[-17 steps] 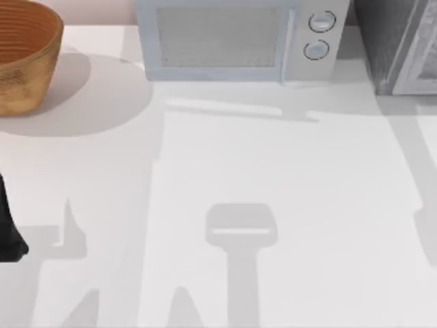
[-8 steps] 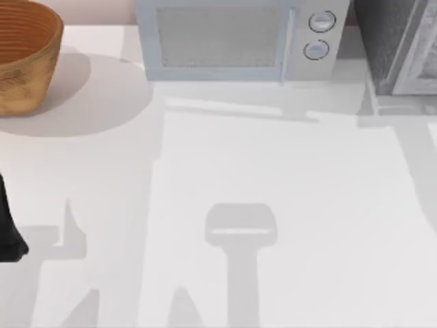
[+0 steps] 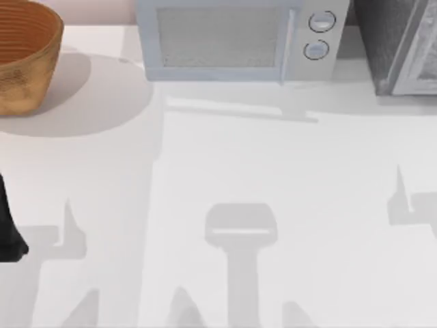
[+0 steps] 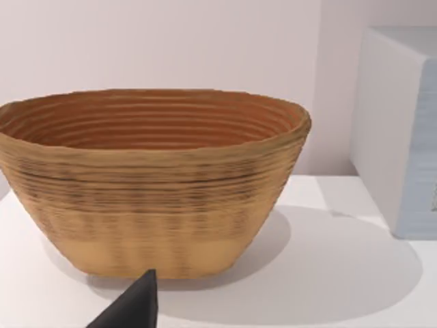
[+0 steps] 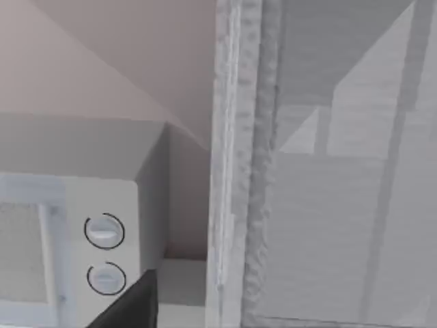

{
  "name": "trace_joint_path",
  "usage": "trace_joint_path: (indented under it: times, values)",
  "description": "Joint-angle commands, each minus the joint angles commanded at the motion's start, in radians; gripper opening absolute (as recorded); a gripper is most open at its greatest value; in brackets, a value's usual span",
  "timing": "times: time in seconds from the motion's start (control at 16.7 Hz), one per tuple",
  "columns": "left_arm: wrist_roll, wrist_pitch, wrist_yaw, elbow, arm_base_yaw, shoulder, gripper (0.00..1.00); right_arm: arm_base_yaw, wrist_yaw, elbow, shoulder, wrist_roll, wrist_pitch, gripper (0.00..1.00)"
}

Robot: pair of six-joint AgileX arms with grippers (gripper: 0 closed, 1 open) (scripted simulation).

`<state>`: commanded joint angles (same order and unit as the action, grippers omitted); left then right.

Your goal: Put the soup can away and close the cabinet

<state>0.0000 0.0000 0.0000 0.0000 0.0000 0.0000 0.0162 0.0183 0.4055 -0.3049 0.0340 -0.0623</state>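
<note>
While facing the cabinet, right arm's jaws' state unreadable, left arm parked.

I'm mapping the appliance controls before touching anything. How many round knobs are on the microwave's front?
2. Both sit on the microwave control panel, at its right end: the upper knob and the lower knob directly beneath it. The right wrist view shows the same pair. None looks hidden.

Wicker basket beside microwave
</note>
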Motion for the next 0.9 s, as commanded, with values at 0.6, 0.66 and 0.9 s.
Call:
trace_joint_path:
  times: [0.6,0.66,0.9]
  values:
    - [0.000,0.000,0.000,0.000,0.000,0.000,1.00,-0.016,-0.018,-0.406,0.305,-0.034,0.062,1.00]
    - [0.000,0.000,0.000,0.000,0.000,0.000,1.00,-0.016,-0.018,-0.406,0.305,-0.034,0.062,1.00]
    - [0.000,0.000,0.000,0.000,0.000,0.000,1.00,-0.023,-0.006,-0.400,0.289,-0.034,0.073,1.00]
